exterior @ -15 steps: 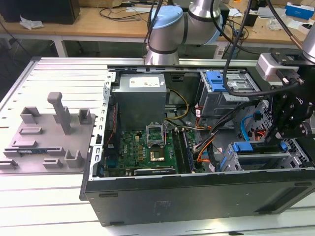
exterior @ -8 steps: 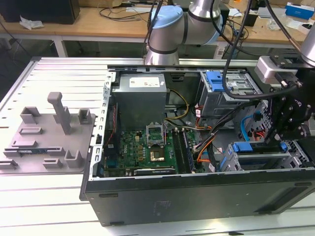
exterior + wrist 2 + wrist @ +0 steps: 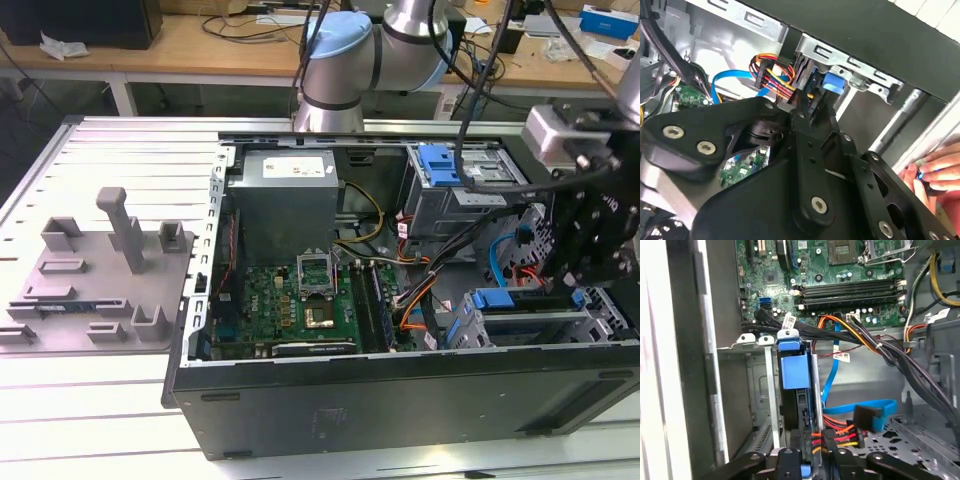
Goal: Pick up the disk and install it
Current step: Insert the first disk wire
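Observation:
The disk stands on edge in the drive bay at the case's front corner, its blue carrier toward the camera in the first wrist view. Its blue tab shows under the metal bay rail in the second wrist view, and its blue end shows in the bay at the exterior view's lower right. My gripper is down in that bay, its black fingers on either side of the disk's end, part open. The same gripper narrows toward the tab in the second wrist view.
Orange, red and yellow power wires and a thin blue cable lie right beside the bay. The motherboard, power supply and an upper cage with a blue latch surround it. A person's hand rests outside the case.

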Motion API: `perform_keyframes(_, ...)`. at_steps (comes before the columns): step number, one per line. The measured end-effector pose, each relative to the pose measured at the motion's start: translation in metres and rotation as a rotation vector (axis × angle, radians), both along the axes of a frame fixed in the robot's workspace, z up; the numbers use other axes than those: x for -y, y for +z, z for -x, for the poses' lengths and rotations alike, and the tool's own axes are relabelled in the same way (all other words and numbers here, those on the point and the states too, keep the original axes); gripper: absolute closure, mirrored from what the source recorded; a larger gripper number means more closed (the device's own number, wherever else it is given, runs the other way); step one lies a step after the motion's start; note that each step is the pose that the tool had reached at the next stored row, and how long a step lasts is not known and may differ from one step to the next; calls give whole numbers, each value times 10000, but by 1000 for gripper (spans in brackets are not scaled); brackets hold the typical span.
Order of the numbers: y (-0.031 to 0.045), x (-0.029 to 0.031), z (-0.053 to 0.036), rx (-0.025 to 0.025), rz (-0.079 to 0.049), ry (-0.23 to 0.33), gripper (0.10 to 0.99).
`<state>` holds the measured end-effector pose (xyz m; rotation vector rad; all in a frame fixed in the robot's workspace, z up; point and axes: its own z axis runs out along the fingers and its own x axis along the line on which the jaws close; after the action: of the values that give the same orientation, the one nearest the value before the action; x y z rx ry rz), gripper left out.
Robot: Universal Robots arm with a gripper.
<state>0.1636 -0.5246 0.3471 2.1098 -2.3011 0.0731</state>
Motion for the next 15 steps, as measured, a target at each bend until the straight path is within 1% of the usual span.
perform_keyframes(2,85,-17,0,0,11,-16,780)
perform_keyframes(4,208,-28,-2,0,15,-50,780)
perform_keyframes(5,227,-28,-4,0,16,-58,780)
perform_keyframes(15,227,-31,-4,0,15,-60,780)
